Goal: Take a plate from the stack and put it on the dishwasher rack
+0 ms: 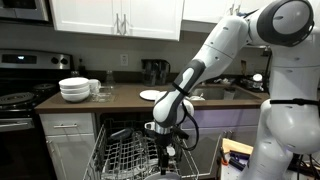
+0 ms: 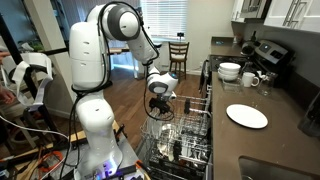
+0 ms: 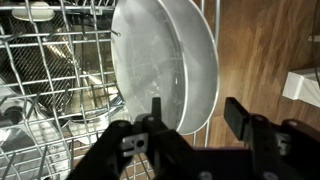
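Where the plate [image 3: 165,60] stands on edge among the tines of the dishwasher rack [image 3: 50,90], the gripper [image 3: 195,118] straddles its near rim. The jaws are spread wide and apparently not pinching it. The step in hand appears to be release. It is best done by withdrawing straight along the plate's own plane, so that neither finger nudges it off its tines. Another plate [image 1: 150,95] lies on the counter [image 1: 120,100] beyond the rack, with bowls [image 1: 75,90] to its left. No brand, label or writing is legible.
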`<state>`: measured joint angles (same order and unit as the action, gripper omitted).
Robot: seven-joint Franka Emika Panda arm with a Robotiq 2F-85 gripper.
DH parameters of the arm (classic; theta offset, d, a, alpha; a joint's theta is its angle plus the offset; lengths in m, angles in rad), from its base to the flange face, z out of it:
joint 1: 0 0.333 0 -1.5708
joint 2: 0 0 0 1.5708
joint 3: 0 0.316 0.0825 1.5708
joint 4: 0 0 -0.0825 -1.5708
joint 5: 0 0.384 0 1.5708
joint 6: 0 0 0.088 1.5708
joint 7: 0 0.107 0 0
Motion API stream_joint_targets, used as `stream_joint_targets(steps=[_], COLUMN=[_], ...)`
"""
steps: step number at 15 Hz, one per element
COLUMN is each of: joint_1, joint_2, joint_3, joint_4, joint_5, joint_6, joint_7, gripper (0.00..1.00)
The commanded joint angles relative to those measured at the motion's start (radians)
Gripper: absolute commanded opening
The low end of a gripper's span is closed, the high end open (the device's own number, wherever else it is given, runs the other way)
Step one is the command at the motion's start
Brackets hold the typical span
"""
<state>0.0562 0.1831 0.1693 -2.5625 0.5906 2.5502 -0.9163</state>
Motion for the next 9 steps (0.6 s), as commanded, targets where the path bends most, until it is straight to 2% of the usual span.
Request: stream_joint_targets(steps=[1,9], joint_1=[0.01,0.083], joint_2=[-0.063,-0.23], joint_3=[0.008,0.017], joint_4=[-0.041,-0.141], joint_5=[-0.057,-0.304], joint_6=[-0.005,0.041], joint_7=[0.097,0.392], gripper=[0.97,1.0])
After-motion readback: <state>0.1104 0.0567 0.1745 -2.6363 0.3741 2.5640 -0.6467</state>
